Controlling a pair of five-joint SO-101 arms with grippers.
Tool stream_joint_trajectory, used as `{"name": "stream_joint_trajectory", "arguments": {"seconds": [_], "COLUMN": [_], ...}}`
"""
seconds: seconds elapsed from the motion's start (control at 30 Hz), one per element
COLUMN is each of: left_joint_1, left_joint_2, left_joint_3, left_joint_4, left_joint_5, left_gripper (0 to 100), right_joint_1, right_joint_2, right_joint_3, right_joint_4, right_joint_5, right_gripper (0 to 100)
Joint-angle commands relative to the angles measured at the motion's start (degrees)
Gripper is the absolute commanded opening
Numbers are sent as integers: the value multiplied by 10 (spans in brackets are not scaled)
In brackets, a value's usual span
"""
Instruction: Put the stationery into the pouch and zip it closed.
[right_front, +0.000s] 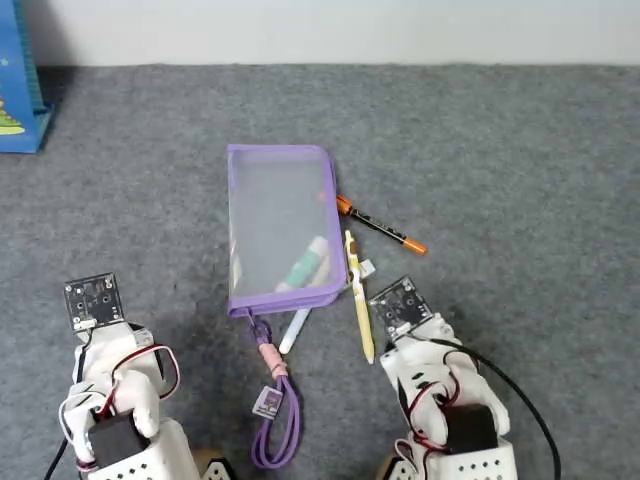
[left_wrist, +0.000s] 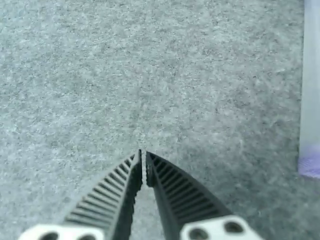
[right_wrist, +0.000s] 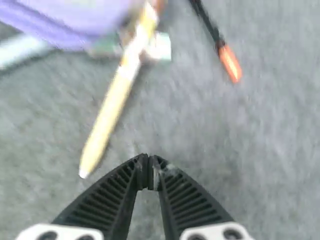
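Pouch: clear plastic zip pouch with purple edging is lying flat on the grey felt-covered counter, ahead of the two arms and between them
Marker: green-and-white marker is showing through the pouch's clear wall, resting inside near the end that faces the arms
White pen: slim white pen is poking out past the pouch's near edge; I cannot tell how much of it is sitting inside
Yellow pen: long yellow pen is lying on the counter just beside the pouch's right edge, one end pointing toward the right arm
Black pen: thin black pen with orange ends is lying at a slant, one end touching the pouch's right edge
Strap: purple looped cord with a small tag is trailing from the pouch's near corner
Left tool: left tool is pressing its jaws together on nothing, over bare counter
Right tool: right tool is keeping its jaws together, gripping nothing, near the yellow pen's end
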Motion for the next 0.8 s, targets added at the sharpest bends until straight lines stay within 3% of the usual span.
{"name": "stream_joint_trajectory", "arguments": {"seconds": [0.0, 0.27, 0.77], "left_joint_1": [-4, -4, -4], "left_joint_2": [-9, -9, -9], "left_joint_3": [-35, -34, -21], "left_joint_4": [-16, -16, -20], "left_joint_5": [-6, -7, -7], "left_gripper": [13, 13, 13], "right_joint_1": [-48, -128, -340], "right_joint_2": [-2, 148, 684], "right_joint_3": [-68, -157, -409], "right_joint_4": [-5, -20, -96], "right_joint_5": [1, -2, -186], "right_gripper": [15, 35, 45]}}
